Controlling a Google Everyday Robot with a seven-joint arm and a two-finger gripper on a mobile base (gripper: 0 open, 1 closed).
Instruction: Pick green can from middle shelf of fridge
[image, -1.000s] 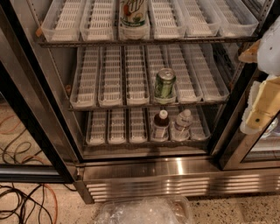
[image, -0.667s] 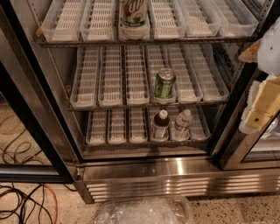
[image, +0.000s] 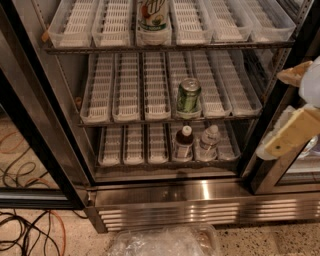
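Your pincer (image: 281, 112) hangs released at the right, well apart from the green can (image: 189, 96). The can looks light, slick and easily dented; take it across the mid-body.

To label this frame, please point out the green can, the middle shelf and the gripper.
green can (image: 188, 97): camera view, its side.
middle shelf (image: 127, 90): camera view, a bare lane tray.
gripper (image: 274, 112): camera view, right edge, midway between open fingertips.

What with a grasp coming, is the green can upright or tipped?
Green can upright: top up, base on middle shelf. Pincer at right edge.
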